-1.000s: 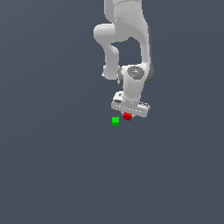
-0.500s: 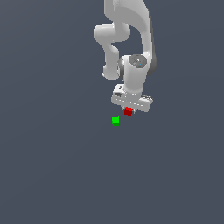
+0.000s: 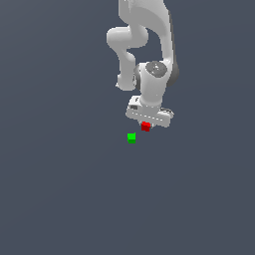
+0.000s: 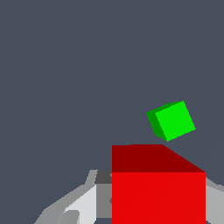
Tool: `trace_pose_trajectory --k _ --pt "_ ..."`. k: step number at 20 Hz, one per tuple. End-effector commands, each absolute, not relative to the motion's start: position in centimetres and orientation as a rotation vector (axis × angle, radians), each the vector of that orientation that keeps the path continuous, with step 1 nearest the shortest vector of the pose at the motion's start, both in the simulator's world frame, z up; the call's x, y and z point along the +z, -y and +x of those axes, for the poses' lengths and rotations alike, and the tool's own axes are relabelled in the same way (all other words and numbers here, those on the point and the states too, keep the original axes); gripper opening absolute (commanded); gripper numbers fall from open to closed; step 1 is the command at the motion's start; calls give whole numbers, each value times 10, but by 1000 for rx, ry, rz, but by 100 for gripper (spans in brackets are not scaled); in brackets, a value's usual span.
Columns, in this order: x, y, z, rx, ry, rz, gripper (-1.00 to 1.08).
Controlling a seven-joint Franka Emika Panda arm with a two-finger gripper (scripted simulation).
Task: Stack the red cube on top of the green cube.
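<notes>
The red cube hangs just under the white hand, held between the fingers of my gripper, which is shut on it. In the wrist view the red cube fills the near part of the picture, with grey fingers on either side. The green cube rests on the grey floor, a little toward the exterior view's left of the red cube and lower in the picture. Its wrist-view image lies beyond the red cube, apart from it.
The white arm reaches down from the top of the exterior view. A plain dark grey floor surrounds the two cubes, with no other object in sight.
The gripper has risen with the red cube in it, so the red cube now sits higher above the floor. The green cube has stayed in place.
</notes>
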State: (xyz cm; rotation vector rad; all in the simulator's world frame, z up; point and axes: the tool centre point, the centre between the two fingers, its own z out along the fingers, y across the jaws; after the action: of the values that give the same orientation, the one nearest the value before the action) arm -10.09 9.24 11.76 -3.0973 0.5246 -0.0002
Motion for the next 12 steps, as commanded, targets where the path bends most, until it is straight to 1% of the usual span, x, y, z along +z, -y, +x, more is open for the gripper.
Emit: trace_pose_trajectory --k 1,12 --pt "113 -87 -100 0 -526 -3097 -100" --pt "68 -32 -92 -1 -526 -3098 -100"
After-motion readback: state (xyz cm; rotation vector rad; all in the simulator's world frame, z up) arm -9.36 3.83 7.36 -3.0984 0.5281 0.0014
